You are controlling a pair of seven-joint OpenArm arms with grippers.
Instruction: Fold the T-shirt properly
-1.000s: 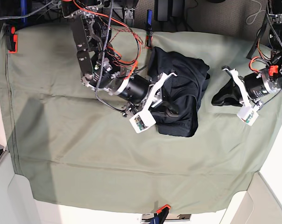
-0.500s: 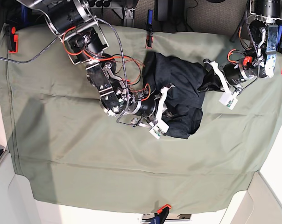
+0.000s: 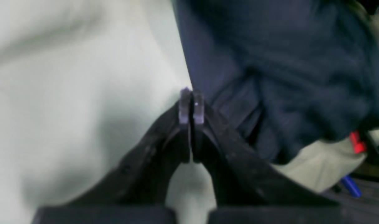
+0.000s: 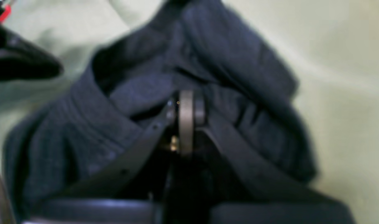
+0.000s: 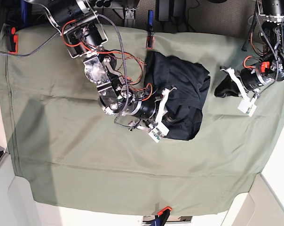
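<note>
Shirt (image 5: 179,99) lies bunched in a dark heap on the olive table cover (image 5: 85,165), nowhere near flat, so the step in hand looks like tidying the bundle. The right gripper (image 4: 186,115) sits right over the heap, fingers pressed together with cloth folds on both sides of the tips; the wrist view is blurred, so whether a thin layer is pinched between them is hard to say. The left gripper (image 3: 191,105) is also closed, empty as far as I can see, hovering beside the shirt's edge over bare cover. To do this well, find a hem or sleeve edge ahead of each fingertip, grip one layer only, and draw the two grippers apart evenly.
</note>
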